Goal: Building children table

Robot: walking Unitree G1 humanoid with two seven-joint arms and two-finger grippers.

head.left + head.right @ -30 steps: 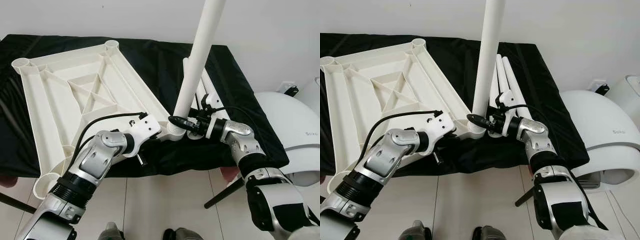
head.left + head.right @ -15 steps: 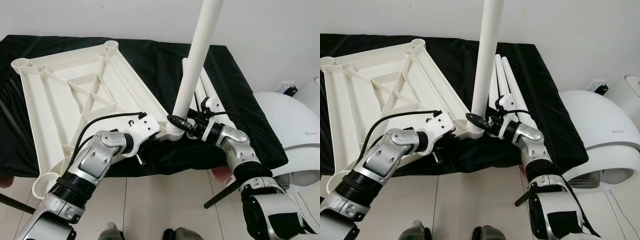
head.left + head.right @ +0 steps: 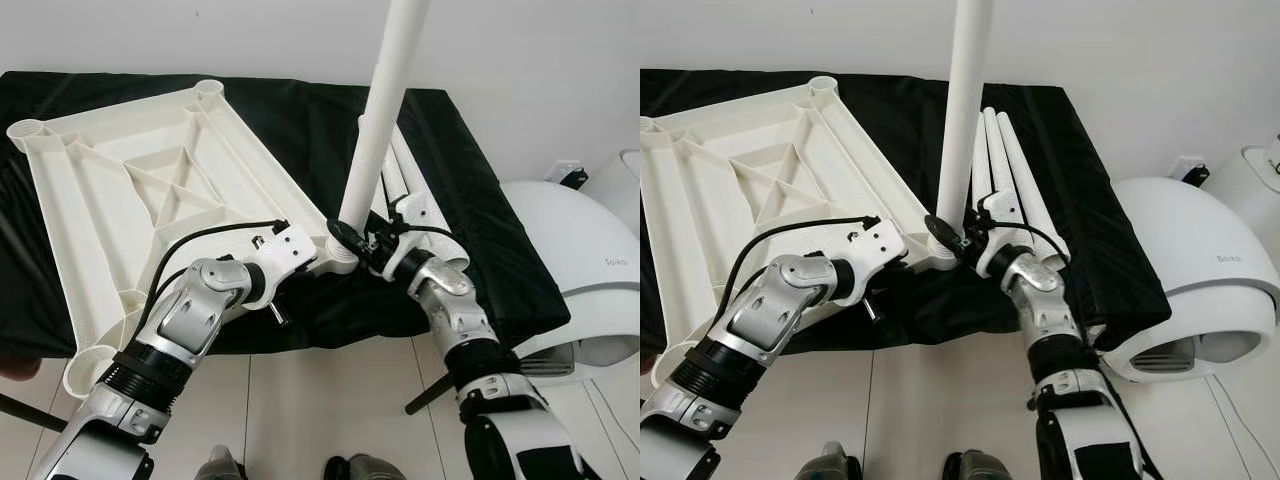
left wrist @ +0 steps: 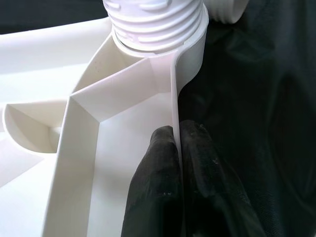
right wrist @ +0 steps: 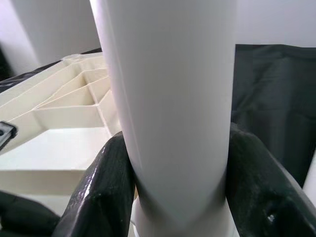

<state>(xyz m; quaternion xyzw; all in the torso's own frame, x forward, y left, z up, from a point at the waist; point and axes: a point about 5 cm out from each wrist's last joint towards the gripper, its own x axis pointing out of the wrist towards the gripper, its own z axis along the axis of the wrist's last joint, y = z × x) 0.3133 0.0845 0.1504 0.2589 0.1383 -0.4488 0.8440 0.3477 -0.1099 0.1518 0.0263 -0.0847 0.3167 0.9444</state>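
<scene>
The white plastic tabletop [image 3: 150, 190] lies upside down on a black cloth, its ribs facing up. A long white leg [image 3: 375, 130] stands nearly upright in the threaded corner socket [image 4: 155, 24] at the near right corner. My right gripper [image 3: 345, 238] is shut on this leg just above the socket, and its black fingers [image 5: 106, 187] hug both sides of the tube. Shut on the tabletop's thin rim wall beside that corner is my left gripper [image 4: 177, 129], with one finger on each side. Spare white legs [image 3: 1015, 170] lie together on the cloth behind the right wrist.
The black cloth [image 3: 300, 120] ends at a front edge just under both wrists, with tiled floor [image 3: 330, 400] below. A white domed appliance [image 3: 575, 260] stands to the right. A dark slanted rod [image 3: 430, 395] shows under the right forearm. A pale wall runs behind.
My right forearm has swung in from the right to come up from below, turning the gripper round the leg. The leg stands slightly more upright. The left arm holds still; the view has shifted a little.
</scene>
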